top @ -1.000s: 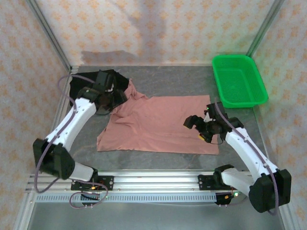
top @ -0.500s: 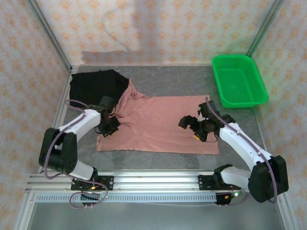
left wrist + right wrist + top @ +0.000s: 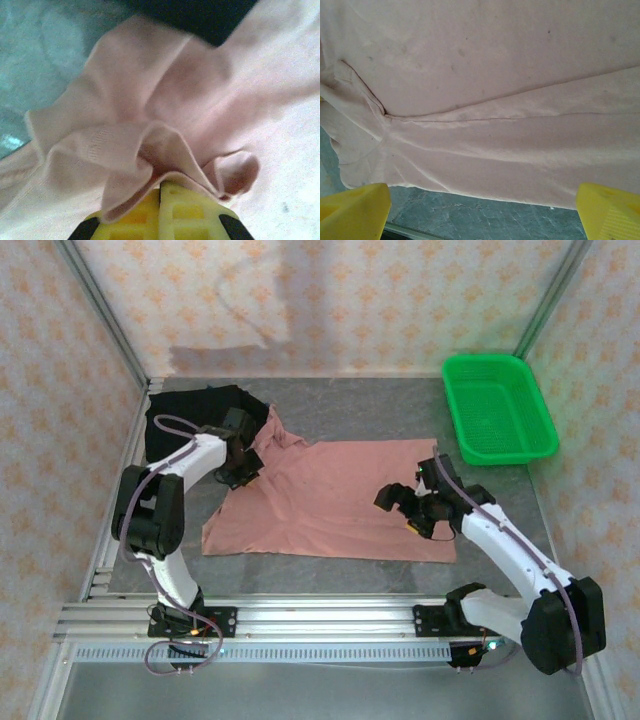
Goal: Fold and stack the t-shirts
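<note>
- The salmon-pink t-shirt lies spread across the middle of the table; its far left part is rumpled and laps onto the black t-shirt, which sits in the far left corner
- The left gripper is down on that rumpled part, and the left wrist view shows its fingers pressed together on a gathered fold of pink cloth; this looks like a hold for drawing the sleeve side flat before a first fold
- The right gripper hangs low over the shirt's near right part, its fingers spread wide with the hem between them and nothing gripped, probably ready to take that edge
- The left arm reaches to the far left with its elbow bent, the forearm running right to the cloth
- The right arm leans in leftward from its base, the wrist tipped down
- The green basket stands far right, well apart from both shirts
</note>
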Tool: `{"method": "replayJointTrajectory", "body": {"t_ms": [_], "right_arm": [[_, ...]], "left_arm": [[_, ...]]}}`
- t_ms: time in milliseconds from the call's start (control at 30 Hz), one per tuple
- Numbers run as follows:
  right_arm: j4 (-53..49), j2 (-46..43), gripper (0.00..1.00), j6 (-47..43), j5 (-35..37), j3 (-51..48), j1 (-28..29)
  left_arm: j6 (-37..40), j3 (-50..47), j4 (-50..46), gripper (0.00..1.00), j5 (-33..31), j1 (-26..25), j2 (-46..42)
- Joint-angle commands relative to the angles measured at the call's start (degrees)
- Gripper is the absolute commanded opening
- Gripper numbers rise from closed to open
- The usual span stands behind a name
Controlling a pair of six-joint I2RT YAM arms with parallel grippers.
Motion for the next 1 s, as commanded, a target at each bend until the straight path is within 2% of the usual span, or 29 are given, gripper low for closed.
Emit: {"method": "replayJointTrajectory", "body": {"t_ms": [0, 100, 200, 333, 400, 500, 600, 767, 967], "right_arm": [[0.8, -1.1, 0.95, 1.0, 1.3, -1.4, 0.4], [1.0, -1.0, 0.95, 1.1, 1.4, -1.4, 0.4], [1.0, -1.0, 0.95, 1.2, 1.6, -1.1, 0.4], [-0.6, -1.1, 0.95, 1.1, 2.6, -0.9, 0.4], [-1.9, -0.7, 0.95, 1.2, 3.9, -0.9, 0.4], [-1.2, 0.2, 0.95, 2.0, 4.9, -1.4, 0.4], [0.8, 2.0, 0.95, 2.0, 6.2, -1.5, 0.4], [3.1, 10.1, 0.93, 0.8, 7.9, 0.6, 0.4], [6.4, 18.3, 0.84, 0.7, 10.9, 0.5, 0.4]], "left_arm": [[1.3, 1.4, 0.6, 0.0, -1.0, 0.3, 2.0], [1.1, 1.8, 2.6, 0.03, 0.3, -0.2, 0.9], [0.7, 1.4, 2.2, 0.11, 0.1, -0.3, -2.2], [0.5, -3.0, -0.5, 0.38, -2.3, -0.4, -11.0], [0.0, -7.6, -1.8, 0.47, -2.5, -0.4, -16.3], [-0.3, -13.9, -4.0, 0.48, -3.6, -0.4, -21.7], [-2.3, -21.6, -0.6, 0.45, -2.3, -0.3, -25.4], [-4.4, -27.4, 4.4, 0.38, -2.1, 0.3, -24.4], [-4.0, -30.4, 6.4, 0.35, -3.8, 1.8, -22.3]]}}
